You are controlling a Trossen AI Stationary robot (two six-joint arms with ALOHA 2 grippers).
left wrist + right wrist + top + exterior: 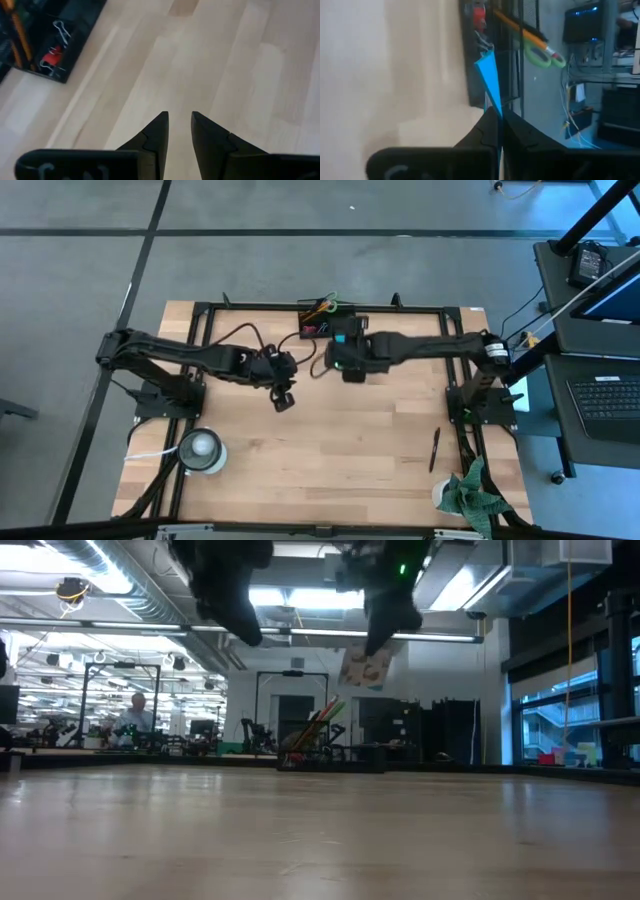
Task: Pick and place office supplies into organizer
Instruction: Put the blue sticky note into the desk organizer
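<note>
The black organizer [322,320] stands at the middle of the table's far edge, with pencils and the green-handled scissors [541,54] sticking up from it and a small red piece [51,54] in a compartment. My right gripper [347,348] hovers just near of it, shut on the blue note pad [489,75]. My left gripper [283,401] hangs open and empty over bare table, left of the right gripper. A black pen [435,449] lies flat on the table at the right. My right gripper pinches the blue note pad between its two fingers at one edge [497,114]. The pad shows edge-on and stands out past the fingertips toward the organizer. It is lifted clear of the table, as the low view [365,665] shows.
A white round roll [201,448] sits near the table's front left. A green plant in a white pot stands at the front right corner. A black metal frame [200,340] runs around the table's edges. Bare wood lies between the arms and the near edge.
</note>
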